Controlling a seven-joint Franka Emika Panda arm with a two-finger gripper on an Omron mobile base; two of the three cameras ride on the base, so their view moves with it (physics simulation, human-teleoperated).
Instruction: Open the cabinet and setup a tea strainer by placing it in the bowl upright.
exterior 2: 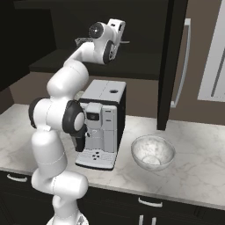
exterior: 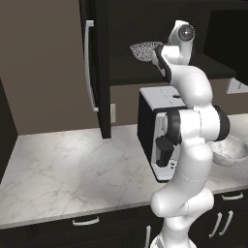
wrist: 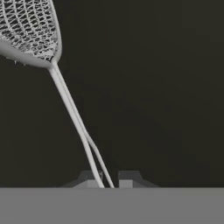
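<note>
This is a home kitchen. A white marble-look counter (exterior: 72,164) runs along a brown wall, and on it stands a black and silver coffee machine (exterior 2: 102,125). Below the machine, under the counter's edge, are black drawers with short curved pulls (exterior: 85,221). Above the machine hangs a black wall cabinet (exterior: 145,43), its door (exterior: 97,68) swung open to the machine's left, with a long silver bar handle. A marbled bowl (exterior 2: 153,152) sits on the counter just beside the machine.
</note>
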